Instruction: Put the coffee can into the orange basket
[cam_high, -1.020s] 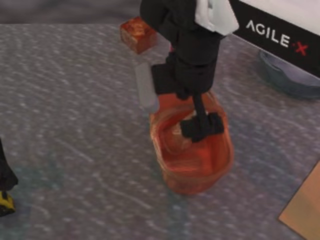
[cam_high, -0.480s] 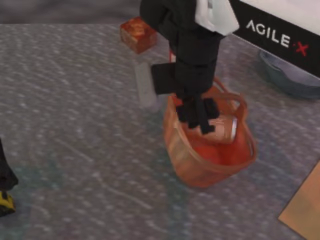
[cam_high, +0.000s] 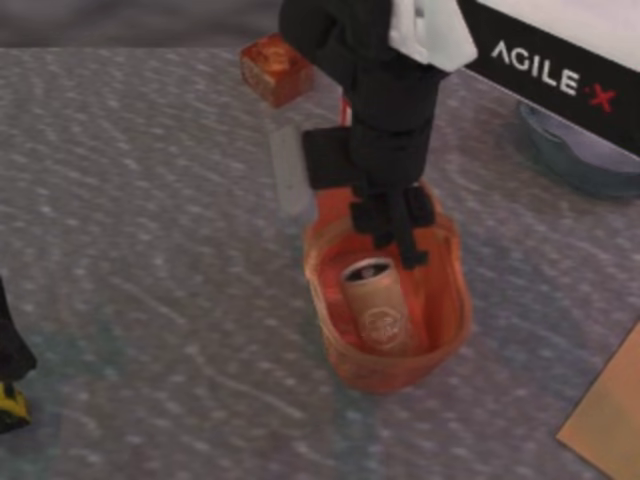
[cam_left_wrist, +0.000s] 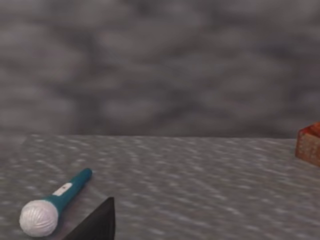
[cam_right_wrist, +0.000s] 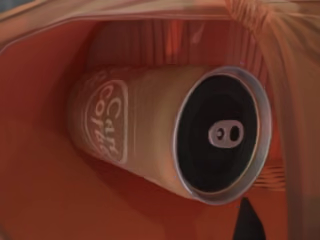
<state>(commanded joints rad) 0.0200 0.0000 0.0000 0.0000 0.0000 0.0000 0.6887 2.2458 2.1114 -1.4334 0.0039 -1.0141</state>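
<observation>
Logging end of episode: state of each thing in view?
coffee can: lying on its side inside the basket, free of both hands
orange basket: upright on the table, can inside
right hand: above the basket's far end, holding nothing
left hand: parked at the table's left edge
microphone: lying flat on the table
orange-brown block: resting on the table

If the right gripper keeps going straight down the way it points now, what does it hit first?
Most likely the coffee can, lying inside the orange basket: the right gripper points at its dark top. Depth is unclear.
</observation>
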